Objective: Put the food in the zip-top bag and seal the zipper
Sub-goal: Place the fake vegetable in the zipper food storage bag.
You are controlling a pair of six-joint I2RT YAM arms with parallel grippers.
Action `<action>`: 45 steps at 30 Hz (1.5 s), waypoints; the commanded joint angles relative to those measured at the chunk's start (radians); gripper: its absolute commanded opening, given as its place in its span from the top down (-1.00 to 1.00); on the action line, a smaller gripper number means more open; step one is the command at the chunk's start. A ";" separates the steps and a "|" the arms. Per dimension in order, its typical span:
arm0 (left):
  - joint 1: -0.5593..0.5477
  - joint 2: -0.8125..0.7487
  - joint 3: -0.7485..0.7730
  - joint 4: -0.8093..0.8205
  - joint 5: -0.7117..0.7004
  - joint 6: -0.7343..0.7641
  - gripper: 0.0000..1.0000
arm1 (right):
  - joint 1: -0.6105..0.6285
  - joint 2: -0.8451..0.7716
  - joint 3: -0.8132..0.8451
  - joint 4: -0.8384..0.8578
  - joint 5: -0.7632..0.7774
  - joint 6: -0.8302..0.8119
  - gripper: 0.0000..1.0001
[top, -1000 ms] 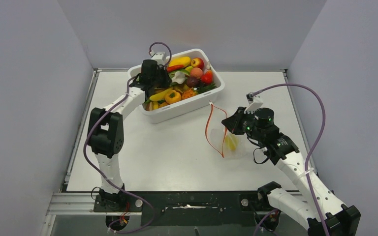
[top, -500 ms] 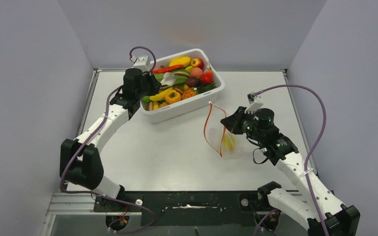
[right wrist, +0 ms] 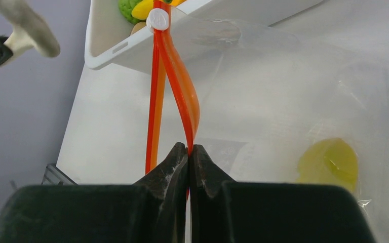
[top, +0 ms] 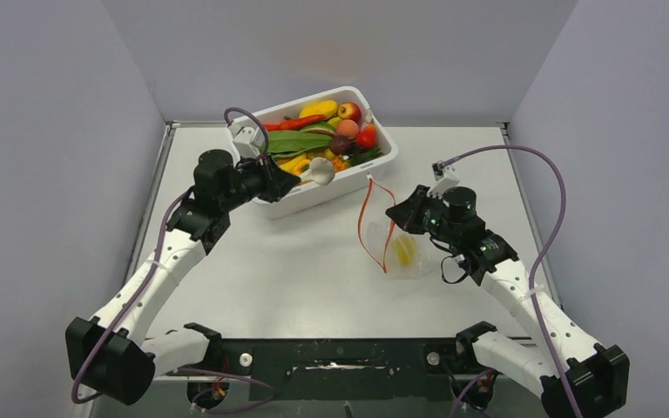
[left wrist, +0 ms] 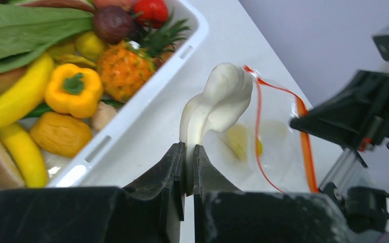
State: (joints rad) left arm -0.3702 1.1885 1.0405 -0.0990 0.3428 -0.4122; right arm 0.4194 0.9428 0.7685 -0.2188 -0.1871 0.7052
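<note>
My left gripper is shut on a white toy mushroom, holding it by the stem in the air beside the tub's near wall; the mushroom also shows in the left wrist view. My right gripper is shut on the red-orange zipper of the clear zip-top bag and holds the mouth open facing left. A yellow toy food lies inside the bag. The rest of the food, with a long green leaf, fills the tub.
The white rectangular tub stands at the back centre of the table, just left of the bag's top corner. Grey walls close in the left, right and back. A black rail runs along the near edge by the arm bases.
My left gripper lifted the white mushroom out of the tub, drew back and now points right toward the bag. My right gripper shifted slightly left with the bag, its mouth still open.
</note>
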 commanded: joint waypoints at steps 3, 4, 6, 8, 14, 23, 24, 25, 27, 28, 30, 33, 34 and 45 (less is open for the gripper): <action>-0.072 -0.106 -0.069 0.048 0.178 -0.056 1.00 | 0.004 0.047 0.067 0.092 -0.008 -0.002 1.00; -0.089 -0.113 -0.083 0.062 0.190 -0.068 1.00 | 0.004 0.054 0.074 0.095 -0.011 -0.004 1.00; -0.129 -0.116 -0.102 0.091 0.205 -0.088 1.00 | 0.005 0.066 0.083 0.100 -0.019 -0.004 1.00; -0.174 -0.109 -0.102 0.105 0.206 -0.092 1.00 | 0.006 0.073 0.094 0.102 -0.024 -0.006 1.00; -0.240 -0.067 -0.103 0.147 0.199 -0.107 1.00 | 0.010 0.061 0.101 0.113 -0.039 -0.012 1.00; -0.285 -0.004 -0.102 0.118 0.131 -0.069 1.00 | 0.049 0.048 0.105 0.125 -0.034 -0.024 1.00; -0.286 0.000 -0.105 0.112 0.117 -0.057 1.00 | 0.056 0.047 0.107 0.125 -0.031 -0.025 1.00; -0.289 0.006 -0.105 0.103 0.083 -0.048 1.00 | 0.060 0.048 0.108 0.124 -0.028 -0.024 1.00; -0.294 0.015 -0.103 0.071 0.051 -0.031 1.00 | 0.069 0.054 0.116 0.112 -0.018 -0.023 1.00; -0.297 0.018 -0.103 0.058 0.038 -0.025 1.00 | 0.075 0.055 0.119 0.107 -0.011 -0.023 1.00; -0.305 0.022 -0.102 0.041 0.017 -0.018 1.00 | 0.084 0.057 0.120 0.103 -0.001 -0.020 1.00; -0.321 0.033 -0.083 -0.010 -0.035 0.001 1.00 | 0.095 0.054 0.117 0.102 0.011 -0.009 1.00; -0.326 0.039 -0.072 -0.035 -0.053 0.011 1.00 | 0.097 0.053 0.115 0.103 0.015 -0.006 1.00; -0.368 0.092 0.006 -0.141 -0.149 0.043 1.00 | 0.128 0.067 0.121 0.105 0.024 -0.007 1.00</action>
State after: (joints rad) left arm -0.7216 1.2804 0.9833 -0.2447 0.2283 -0.3870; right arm 0.5304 1.0210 0.8410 -0.1711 -0.1745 0.6937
